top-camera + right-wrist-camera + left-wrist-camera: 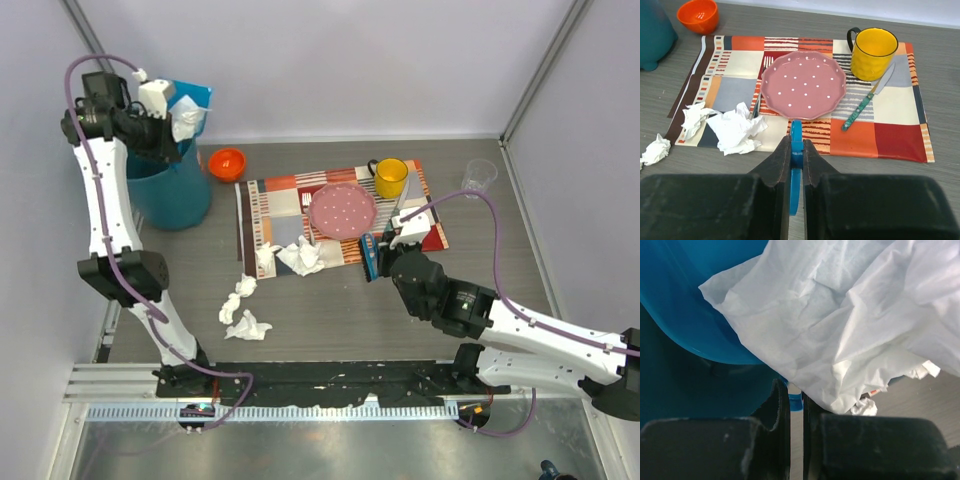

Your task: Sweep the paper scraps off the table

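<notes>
From above, your left gripper [172,128] holds a blue plastic dustpan [195,97] carrying a white tissue wad [187,122] over the tall teal bin [175,195]. Crumpled white paper scraps [247,325] lie on the grey wood-grain table [340,320] and on the near-left corner of the patchwork placemat [275,195]. Your right gripper [372,258] sits at the mat's near edge.

Left wrist: fingers [777,405] are pinched tight on the dustpan's edge, with the wad piled inside.

Right wrist: fingers [780,160] are clamped on a slim blue handle [796,135] before the pink dotted plate [802,85], with scraps to the left.
</notes>
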You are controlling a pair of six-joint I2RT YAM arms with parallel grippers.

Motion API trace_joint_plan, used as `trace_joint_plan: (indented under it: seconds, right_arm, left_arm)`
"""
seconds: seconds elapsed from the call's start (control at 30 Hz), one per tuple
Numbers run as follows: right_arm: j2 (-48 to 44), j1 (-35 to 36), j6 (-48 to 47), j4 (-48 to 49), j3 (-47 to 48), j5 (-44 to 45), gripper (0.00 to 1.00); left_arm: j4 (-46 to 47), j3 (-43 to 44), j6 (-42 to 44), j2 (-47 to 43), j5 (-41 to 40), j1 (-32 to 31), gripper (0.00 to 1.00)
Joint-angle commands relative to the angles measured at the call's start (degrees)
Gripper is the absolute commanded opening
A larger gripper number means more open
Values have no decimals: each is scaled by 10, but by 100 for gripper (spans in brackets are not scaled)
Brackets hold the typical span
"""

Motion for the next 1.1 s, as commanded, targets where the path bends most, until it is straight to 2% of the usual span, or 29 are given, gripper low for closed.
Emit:
trace_joint_plan:
  seconds: [0.0, 0.07, 0.13, 0.37, 0.4, 0.63, 0.7, 0.73, 0.77, 0.8, 0.87, 1.07]
  right_arm:
    - [-14, 0, 9, 5, -3, 7, 1]
    - [-16, 0, 9, 4, -5, 6, 1]
    - [-15, 0, 8, 4, -5, 3, 1]
    - [-4, -1, 11, 4, -3, -5, 1]
    - [-3, -1, 11, 4, -3, -8, 1]
    - [4, -1, 11, 14, -5, -23, 1]
    - [5, -1, 12, 14, -5, -25, 1]
    - [5, -1, 12, 16, -5, -28, 1]
    - [6, -1, 12, 15, -5, -29, 1]
    - [5, 0, 13, 16, -5, -31, 1]
    - [3, 0, 15, 16, -5, -31, 1]
    - [0, -2, 12, 19, -5, -45, 1]
  left_arm:
    - [-116, 95, -38, 42, 32, 70, 0]
    - [-112, 134, -53, 55, 30, 98, 0]
    - [-82, 135, -60, 49, -9, 110, 0]
    - [94, -34, -13, -69, -231, 107, 0]
    - [116, -73, -3, -81, -286, 107, 0]
    - [267, -167, 90, -137, -484, 96, 0]
    - [356, -206, 142, -163, -524, 82, 0]
    - [394, -257, 171, -171, -577, 76, 0]
    - [435, -292, 232, -181, -602, 67, 0]
    - [532, -321, 272, -196, -629, 52, 0]
    - [610, -390, 329, -209, -669, 39, 0]
    - [830, -470, 496, -218, -718, 14, 0]
